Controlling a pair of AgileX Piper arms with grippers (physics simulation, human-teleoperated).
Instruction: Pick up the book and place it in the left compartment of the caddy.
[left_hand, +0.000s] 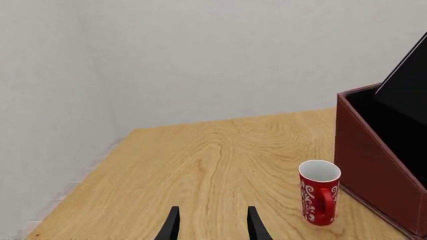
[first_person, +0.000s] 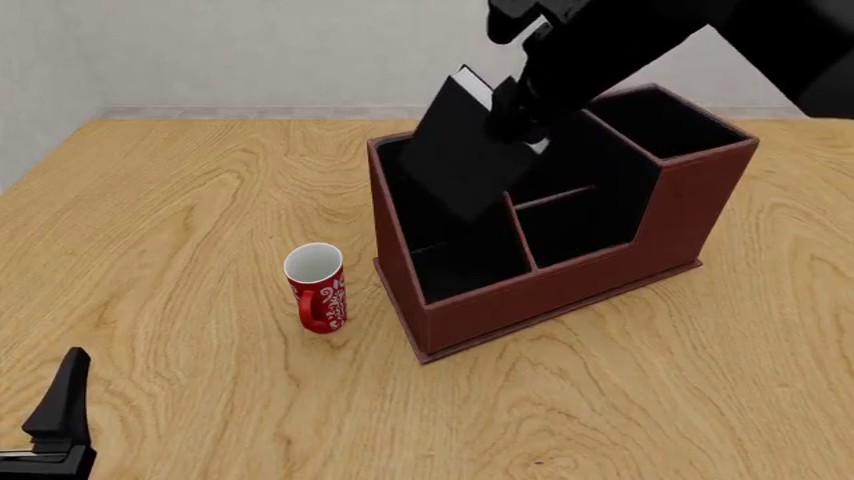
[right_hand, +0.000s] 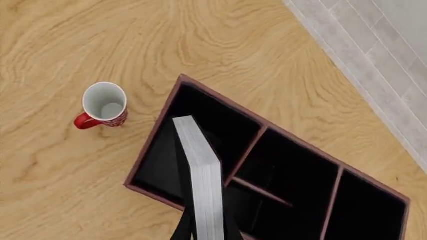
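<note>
Right gripper (first_person: 514, 105) pinched book (first_person: 461, 155), tilted above caddy (first_person: 534, 295), over left compartment (first_person: 447, 262). Left gripper (left_hand: 212, 224) spread, idle. Risk: tilted book could catch divider or rim, or lean out if dropped high.

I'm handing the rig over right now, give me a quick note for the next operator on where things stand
Right gripper: shut on the book, holding it tilted above the caddy, over the left compartment.
Left gripper: open, empty, low over the table, away from the caddy.
Red mug: upright on the table, just left of the caddy, not touching it.
Done: book picked up and carried over the caddy.
Left: lower it into the left compartment, likely straightening it first, then release.
</note>
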